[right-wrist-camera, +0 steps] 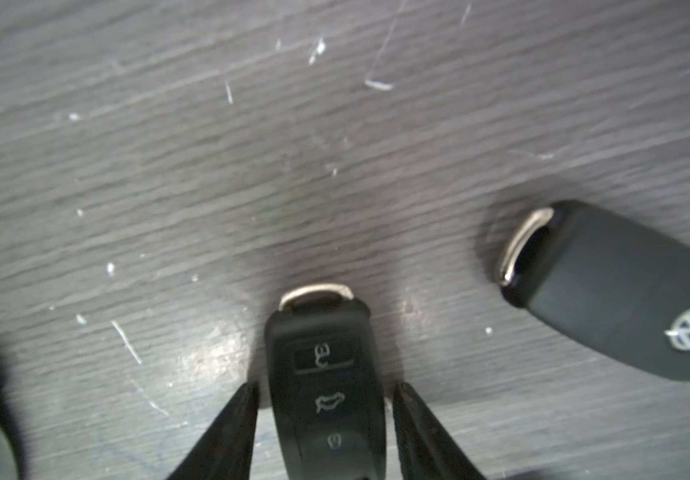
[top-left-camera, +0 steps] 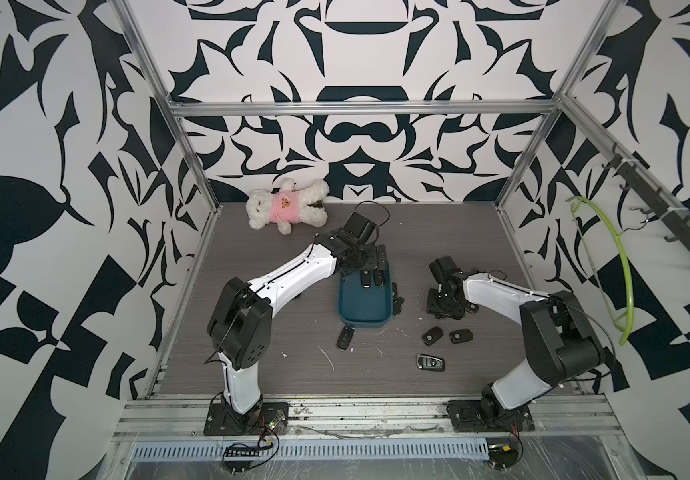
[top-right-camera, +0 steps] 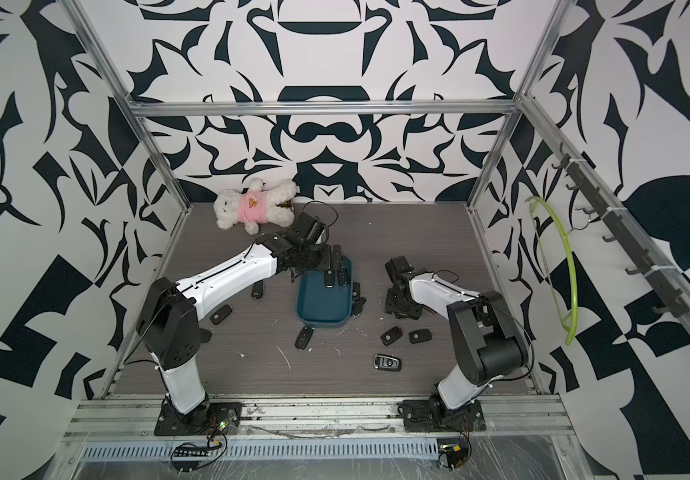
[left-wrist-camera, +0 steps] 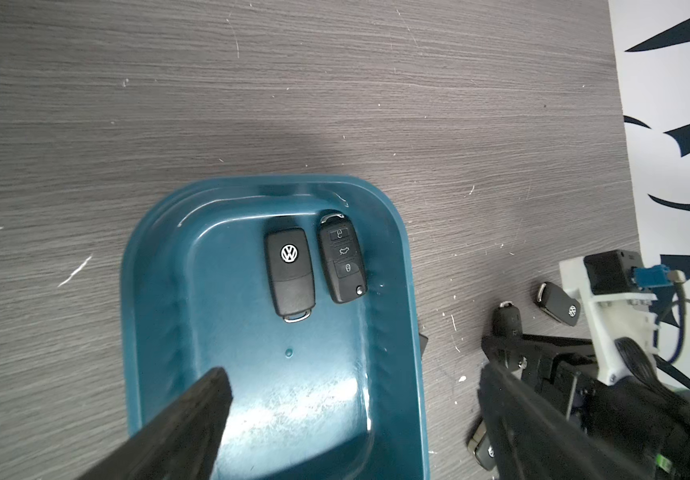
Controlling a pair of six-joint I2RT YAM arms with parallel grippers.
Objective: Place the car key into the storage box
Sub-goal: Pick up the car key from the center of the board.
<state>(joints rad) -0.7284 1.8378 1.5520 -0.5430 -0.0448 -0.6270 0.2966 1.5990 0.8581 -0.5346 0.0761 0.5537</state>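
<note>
The dark teal storage box [top-left-camera: 362, 309] [top-right-camera: 321, 309] [left-wrist-camera: 393, 291] sits mid-table with two black car keys [left-wrist-camera: 291, 274] [left-wrist-camera: 341, 257] lying side by side at its far end. My left gripper [top-left-camera: 376, 259] [left-wrist-camera: 353, 374] hovers over the box, wide open and holding nothing. My right gripper [top-left-camera: 446, 308] [right-wrist-camera: 326, 392] points down at the table right of the box. Its two fingers straddle a black car key [right-wrist-camera: 322, 345] that lies buttons-up, with a narrow gap on each side. In both top views this key is hidden under the gripper.
More black keys lie around: one [right-wrist-camera: 617, 291] beside the straddled key, one [top-left-camera: 345, 337] in front of the box, two [top-left-camera: 432, 335] [top-left-camera: 460, 336] front right, a silver-trimmed one [top-left-camera: 426, 362] nearer, others [top-right-camera: 220, 314] under the left arm. A plush bear [top-left-camera: 287, 205] lies at the back.
</note>
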